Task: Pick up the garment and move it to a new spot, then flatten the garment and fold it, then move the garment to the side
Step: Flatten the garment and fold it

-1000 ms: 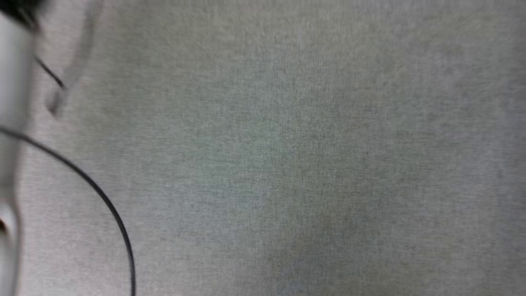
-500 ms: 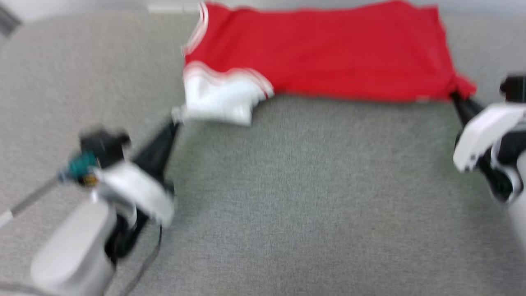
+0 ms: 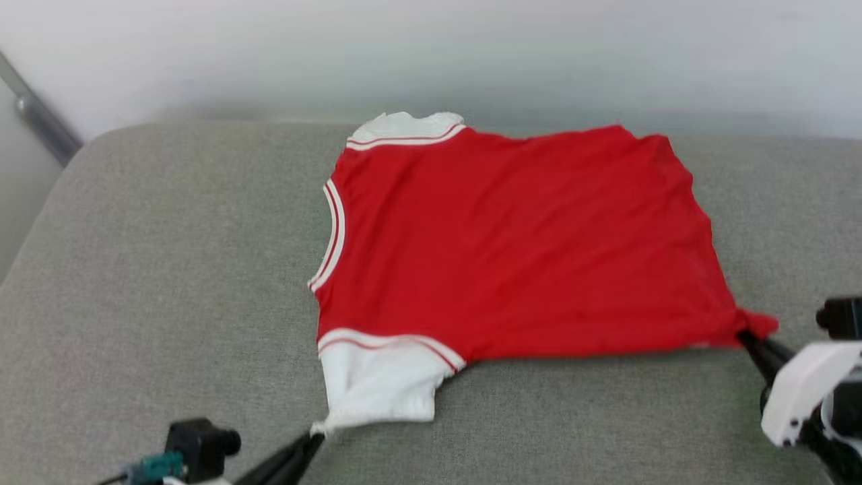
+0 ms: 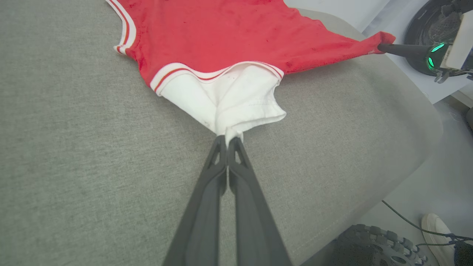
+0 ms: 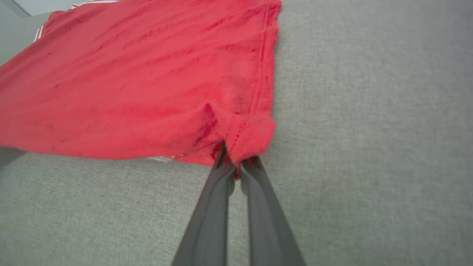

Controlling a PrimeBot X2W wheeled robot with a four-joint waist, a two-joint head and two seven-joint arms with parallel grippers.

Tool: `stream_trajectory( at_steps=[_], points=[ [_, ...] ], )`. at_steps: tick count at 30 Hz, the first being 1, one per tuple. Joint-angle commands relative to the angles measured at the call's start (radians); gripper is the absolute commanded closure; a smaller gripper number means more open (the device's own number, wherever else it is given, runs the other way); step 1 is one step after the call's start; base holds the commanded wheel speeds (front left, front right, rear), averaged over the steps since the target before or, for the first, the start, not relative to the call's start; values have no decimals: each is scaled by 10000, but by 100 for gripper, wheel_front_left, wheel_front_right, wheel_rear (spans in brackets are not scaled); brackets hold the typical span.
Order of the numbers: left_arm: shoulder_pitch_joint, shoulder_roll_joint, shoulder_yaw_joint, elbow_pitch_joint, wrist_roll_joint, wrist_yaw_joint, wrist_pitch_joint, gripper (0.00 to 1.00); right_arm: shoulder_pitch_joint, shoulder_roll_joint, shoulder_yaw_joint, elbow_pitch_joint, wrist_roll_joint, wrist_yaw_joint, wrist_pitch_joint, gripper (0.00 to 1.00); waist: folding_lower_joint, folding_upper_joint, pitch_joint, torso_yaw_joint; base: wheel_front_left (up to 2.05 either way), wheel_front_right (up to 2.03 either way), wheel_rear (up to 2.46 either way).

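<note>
The left fingers (image 4: 208, 199) are clenched on the white sleeve hem, the right fingers (image 5: 214, 207) pinching the red bottom corner (both tips closed on cloth) — the garment (image 3: 512, 256) lies spread beyond them across the grey cushion (image 3: 168, 269).

We see the garment (image 3: 512, 249), a red jersey, spread nearly flat on the grey cushion (image 3: 168, 269), plain side up. Its striped neckline faces 9 o'clock and its hem 3 o'clock. One white sleeve (image 3: 380, 384) points toward 7 o'clock, and the other peeks out at 11 o'clock. The hem corner at 4 o'clock is drawn into a bunched point.
</note>
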Motion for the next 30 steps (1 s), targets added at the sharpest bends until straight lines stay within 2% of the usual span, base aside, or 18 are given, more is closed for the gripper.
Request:
stream_trajectory(
  at_steps=[1, 7, 15, 19, 20, 21, 22, 30],
  points=[
    [418, 178, -137, -259, -17, 86, 100, 100, 595, -68, -220, -271, 142, -7, 156, 100, 5, 0, -138, -28, 0, 0, 0],
    [1228, 546, -605, -667, 140, 253, 346, 100, 1916, -52, -756, -1008, 291, -7, 858, 100, 5, 0, -377, -100, 0, 0, 0],
    [1722, 421, -653, -1108, -80, 419, 102, 100, 3431, 176, -1833, -2526, 180, -7, 1825, 100, 5, 0, -537, -87, 0, 0, 0],
    [1363, 441, -366, -1294, 55, 402, -239, 100, 3509, 351, -2347, -3193, -82, -7, 2162, 100, 5, 0, -426, -59, 0, 0, 0],
    [1325, 376, -265, -1364, -69, 359, -363, 100, 3492, 469, -2516, -3325, -17, -7, 2240, 100, 5, 0, -395, -52, 0, 0, 0],
    [997, 461, 163, -1533, -94, 313, -701, 100, 3340, 878, -3029, -3841, 548, -6, 2602, 100, 5, 0, -271, -28, 0, 0, 0],
    [871, 484, 291, -1592, -67, 282, -776, 100, 3279, 868, -3170, -4008, 528, -6, 2696, 100, 5, 0, -211, -21, 0, 0, 0],
    [-471, 518, 1052, -1832, 165, 96, -941, 100, 2526, 1138, -3606, -4697, 277, -6, 3583, 100, 5, 0, 584, -59, 0, 0, 0]
  ],
)
